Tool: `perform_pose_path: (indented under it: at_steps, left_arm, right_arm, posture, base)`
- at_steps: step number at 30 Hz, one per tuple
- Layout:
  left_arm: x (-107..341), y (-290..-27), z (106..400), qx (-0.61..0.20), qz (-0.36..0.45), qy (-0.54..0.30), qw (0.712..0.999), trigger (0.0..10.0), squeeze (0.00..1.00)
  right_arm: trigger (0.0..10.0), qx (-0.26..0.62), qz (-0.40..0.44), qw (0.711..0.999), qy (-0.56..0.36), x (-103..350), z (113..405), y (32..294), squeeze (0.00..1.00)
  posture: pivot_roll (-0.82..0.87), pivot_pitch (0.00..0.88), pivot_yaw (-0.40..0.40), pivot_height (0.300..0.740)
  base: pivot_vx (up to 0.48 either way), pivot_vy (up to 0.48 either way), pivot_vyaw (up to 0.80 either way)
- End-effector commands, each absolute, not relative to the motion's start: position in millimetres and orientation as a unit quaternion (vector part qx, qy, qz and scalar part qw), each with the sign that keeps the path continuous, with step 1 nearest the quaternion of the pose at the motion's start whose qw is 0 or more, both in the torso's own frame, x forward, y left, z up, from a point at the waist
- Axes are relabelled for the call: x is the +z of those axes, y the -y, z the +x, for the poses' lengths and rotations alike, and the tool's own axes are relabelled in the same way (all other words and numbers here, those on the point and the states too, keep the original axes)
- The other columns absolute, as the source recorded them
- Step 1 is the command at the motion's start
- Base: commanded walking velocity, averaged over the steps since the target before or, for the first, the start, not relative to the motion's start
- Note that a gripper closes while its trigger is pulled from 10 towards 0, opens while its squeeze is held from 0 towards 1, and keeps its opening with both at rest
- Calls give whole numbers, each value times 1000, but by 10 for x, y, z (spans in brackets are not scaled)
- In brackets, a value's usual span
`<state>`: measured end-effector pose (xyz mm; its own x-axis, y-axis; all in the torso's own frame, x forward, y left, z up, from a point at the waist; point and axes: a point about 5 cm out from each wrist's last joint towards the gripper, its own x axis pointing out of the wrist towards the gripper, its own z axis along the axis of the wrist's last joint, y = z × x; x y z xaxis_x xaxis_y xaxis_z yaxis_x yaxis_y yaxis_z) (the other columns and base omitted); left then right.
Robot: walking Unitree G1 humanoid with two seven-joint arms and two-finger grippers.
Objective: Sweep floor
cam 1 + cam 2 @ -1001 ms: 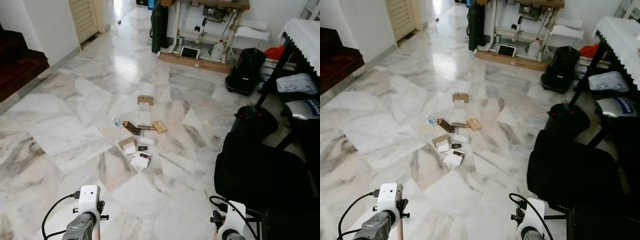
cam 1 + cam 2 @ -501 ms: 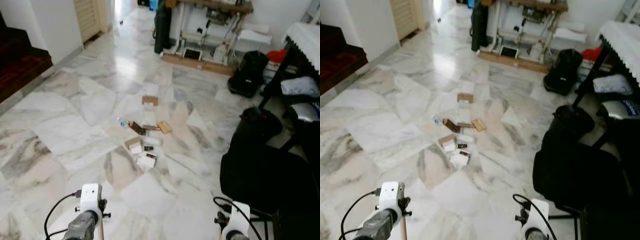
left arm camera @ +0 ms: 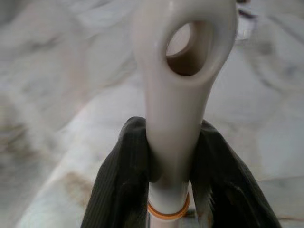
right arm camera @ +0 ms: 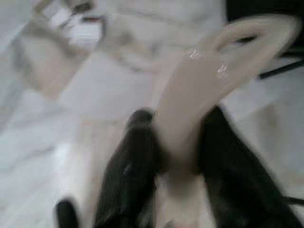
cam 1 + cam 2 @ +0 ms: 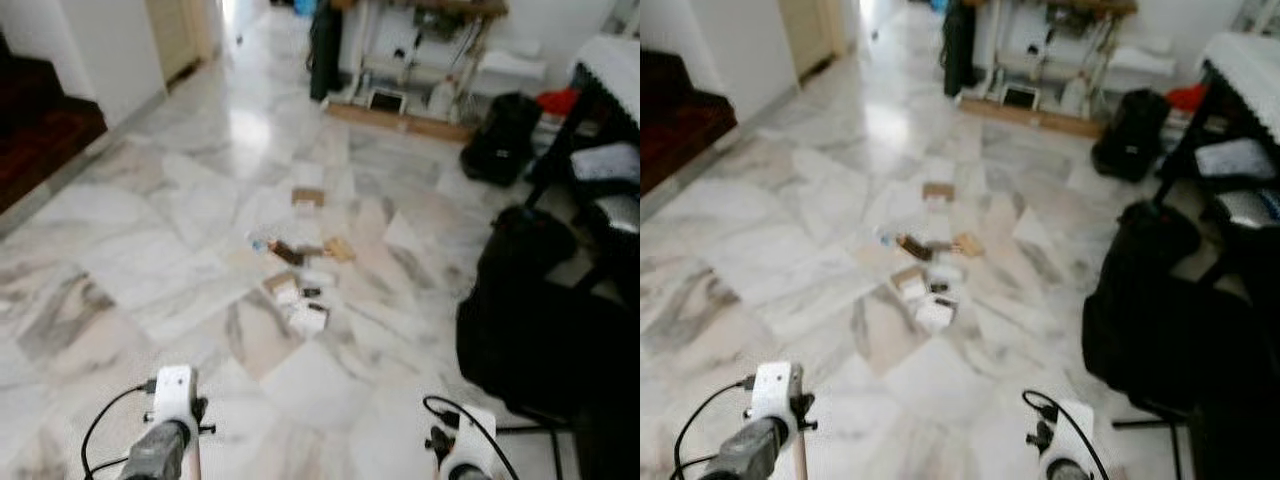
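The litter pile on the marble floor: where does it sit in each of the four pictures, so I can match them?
Left eye view: litter pile, just left of centre.
Right eye view: near centre.
Left wrist view: a blurred scrap past the white handle may be it; cannot tell.
Right wrist view: blurred, on the floor beyond the pale handle, at.
Shared landmark: the dark chair, to the pile's right.

White marble floor [image 5: 150,250] veined grey and tan, litter [image 5: 300,280] seemingly brown and white, black bags [image 5: 540,330].
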<state>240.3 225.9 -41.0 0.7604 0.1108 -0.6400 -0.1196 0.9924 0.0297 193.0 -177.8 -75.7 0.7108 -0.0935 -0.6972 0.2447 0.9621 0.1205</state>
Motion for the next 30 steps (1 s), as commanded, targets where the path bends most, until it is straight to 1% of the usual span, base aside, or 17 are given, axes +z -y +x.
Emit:
perform_pose_path:
  at_steps: [1,29,30]
  left_arm:
    - [-414,-2168,2428,47,-11,-340,939,10000,0]
    - [-419,-2184,2418,39,-10,-346,938,10000,0]
    - [-416,-2182,2422,37,-5,-344,938,10000,0]
  right_arm:
    - [10000,-94,124,915,-373,-776,1905,1735,0]
    - [10000,-95,127,915,-371,-773,1914,1711,0]
    - [10000,-95,127,915,-371,-773,1914,1714,0]
  posture:
    - [100,48,-60,740]
    - [103,41,-51,740]
    - [104,39,-52,740]
  base:
    - [0,345,0]
    - [0,345,0]
    - [0,0,0]
